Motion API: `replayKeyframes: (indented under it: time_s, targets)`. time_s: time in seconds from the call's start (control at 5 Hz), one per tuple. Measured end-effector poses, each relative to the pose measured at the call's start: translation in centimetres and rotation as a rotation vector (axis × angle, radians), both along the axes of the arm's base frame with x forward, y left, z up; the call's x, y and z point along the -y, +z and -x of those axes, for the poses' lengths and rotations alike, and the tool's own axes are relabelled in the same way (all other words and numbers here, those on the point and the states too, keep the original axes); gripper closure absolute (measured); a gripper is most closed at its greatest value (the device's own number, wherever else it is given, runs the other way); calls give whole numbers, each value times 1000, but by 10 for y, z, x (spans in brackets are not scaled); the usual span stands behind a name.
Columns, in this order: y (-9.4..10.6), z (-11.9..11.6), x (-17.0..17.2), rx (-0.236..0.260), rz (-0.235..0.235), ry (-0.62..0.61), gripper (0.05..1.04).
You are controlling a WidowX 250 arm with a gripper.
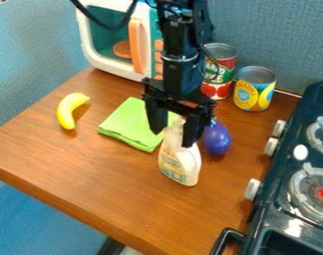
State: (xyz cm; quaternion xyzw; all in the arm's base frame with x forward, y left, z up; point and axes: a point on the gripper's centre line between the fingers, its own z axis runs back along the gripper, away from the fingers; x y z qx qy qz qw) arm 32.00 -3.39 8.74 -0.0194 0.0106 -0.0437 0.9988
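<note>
The black gripper hangs down over the middle of the wooden table, its fingers apart. Between and just below them is the top of a white bottle with a printed label, which leans slightly. Whether either finger touches it I cannot tell. Right of the bottle, beside the right finger, sits a purple egg-shaped object. A folded green cloth lies behind and to the left of the bottle, partly hidden by the left finger. Farther left is a yellow toy banana.
A toy microwave with an orange handle stands at the back left. Behind the arm to the right are a tomato can and a yellow-labelled can. A dark toy stove with white knobs borders the table on the right.
</note>
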Motion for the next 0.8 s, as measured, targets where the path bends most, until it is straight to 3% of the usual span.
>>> replayKeyframes:
  time_s: [0.2,0.4,0.6,0.8]
  targets:
    - [0,2,-3,-9,-46,25,79]
    - [19,6,-1,41,-18,12,83]
    - [59,21,-25,156,75,52,83]
    - [78,39,-57,187,115,80,83]
